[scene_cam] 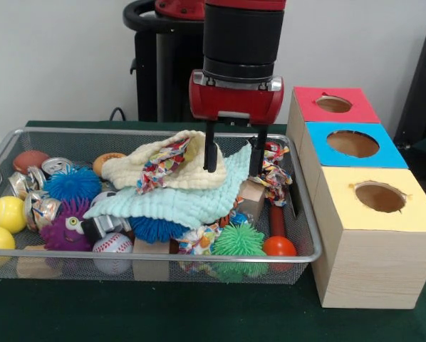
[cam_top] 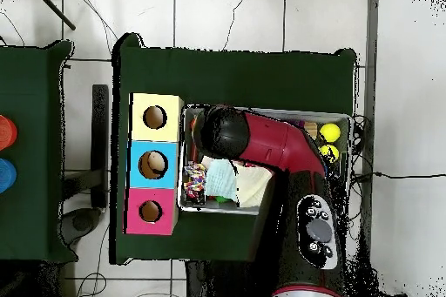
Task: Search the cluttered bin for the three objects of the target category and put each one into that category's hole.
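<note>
1. Left of frame, the front view shows yellow balls (scene_cam: 6, 214) and cans (scene_cam: 55, 166) in the wire bin (scene_cam: 309, 235); overhead, the arm (cam_top: 270, 141) hides most.
2. Centre, the gripper (scene_cam: 234, 158), fingers spread and empty, touches the piled cloths (scene_cam: 177, 189).
3. Right, three holed boxes (scene_cam: 370, 235).

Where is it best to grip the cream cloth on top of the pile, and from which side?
Grip the raised fold of the cream cloth from straight above. It lies loosely bunched over the mint cloth, so a ridge pinches easily. The open gripper already hangs at its right end.
</note>
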{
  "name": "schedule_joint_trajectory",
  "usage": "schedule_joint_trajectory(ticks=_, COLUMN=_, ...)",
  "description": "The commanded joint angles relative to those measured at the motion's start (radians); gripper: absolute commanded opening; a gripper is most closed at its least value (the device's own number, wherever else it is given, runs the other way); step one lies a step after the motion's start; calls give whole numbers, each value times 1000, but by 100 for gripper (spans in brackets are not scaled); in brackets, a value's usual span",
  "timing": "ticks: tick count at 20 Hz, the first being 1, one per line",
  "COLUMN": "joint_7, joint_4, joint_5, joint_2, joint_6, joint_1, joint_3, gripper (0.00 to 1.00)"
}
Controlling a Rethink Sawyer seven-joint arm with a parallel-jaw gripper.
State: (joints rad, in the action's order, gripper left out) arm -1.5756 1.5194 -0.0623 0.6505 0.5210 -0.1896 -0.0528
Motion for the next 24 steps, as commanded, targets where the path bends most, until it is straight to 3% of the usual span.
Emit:
schedule_joint_trajectory(ticks=1, joint_7=-95, joint_4=28, joint_5=41, joint_2=-21, joint_6=-7, joint_1=1, joint_3=45, gripper=100)
schedule_joint_trajectory(ticks=9, joint_7=-237, joint_4=-28, joint_5=46, joint_2=-69, joint_6=18, joint_1=67, joint_3=-141, gripper=100)
schedule_joint_trajectory(ticks=16, joint_7=-295, joint_4=-59, joint_5=6, joint_2=-116, joint_6=20, joint_1=113, joint_3=-229, gripper=100)
schedule_joint_trajectory(ticks=24, joint_7=-217, joint_4=-37, joint_5=-16, joint_2=-173, joint_6=0, joint_1=77, joint_3=-188, gripper=100)
